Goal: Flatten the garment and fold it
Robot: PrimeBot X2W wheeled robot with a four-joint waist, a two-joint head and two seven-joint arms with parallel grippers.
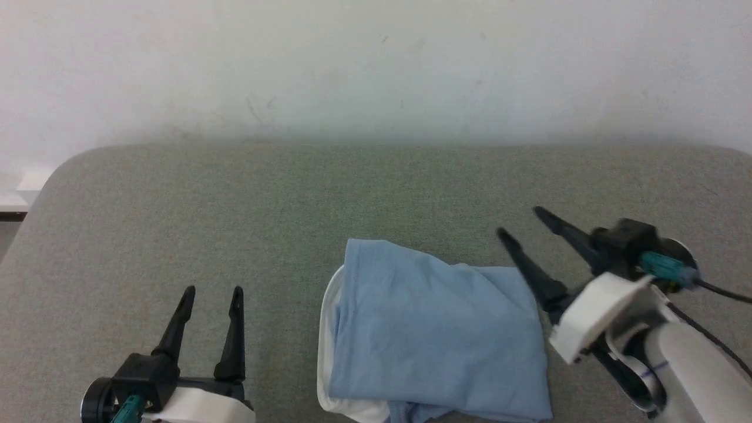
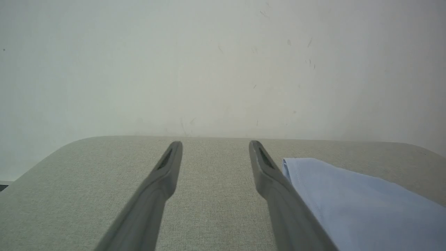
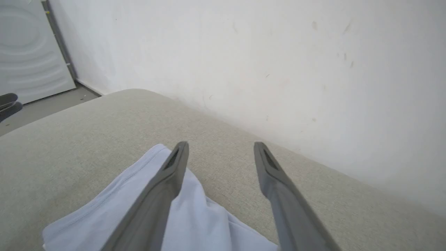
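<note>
Two tools, both spread wide and holding nothing. Left tool (image 1: pixel 213 291) sits well to the left of the garment (image 1: pixel 435 335), fingers pointing toward the wall (image 1: pixel 376 70), with only bare counter (image 1: pixel 235 200) under and between them. In the left wrist view the same tool (image 2: pixel 215 143) has grey fabric counter (image 2: pixel 216 195) in its gap, and the garment (image 2: pixel 366 205) lies just past its right-hand finger; contact there can't be judged. Right tool (image 1: pixel 517 220) is at the garment's right edge, angled up and to the left, with its nearer finger crossing the garment's right border and the other over bare counter beyond the garment. Right wrist view: tool (image 3: pixel 221 144) straddles the cloth edge, one finger over the garment (image 3: pixel 198 219), the other over the counter (image 3: pixel 87 132). That finger hangs above the cloth, not pressing it. A black cable (image 1: pixel 722 291) runs off the right wrist, away from the garment. The garment is a light blue, roughly rectangular folded bundle, creased on top, lying on the counter's near side. A white edge (image 1: pixel 324 329) shows along the garment's left side, and the garment's lower edge runs out of the head view.
</note>
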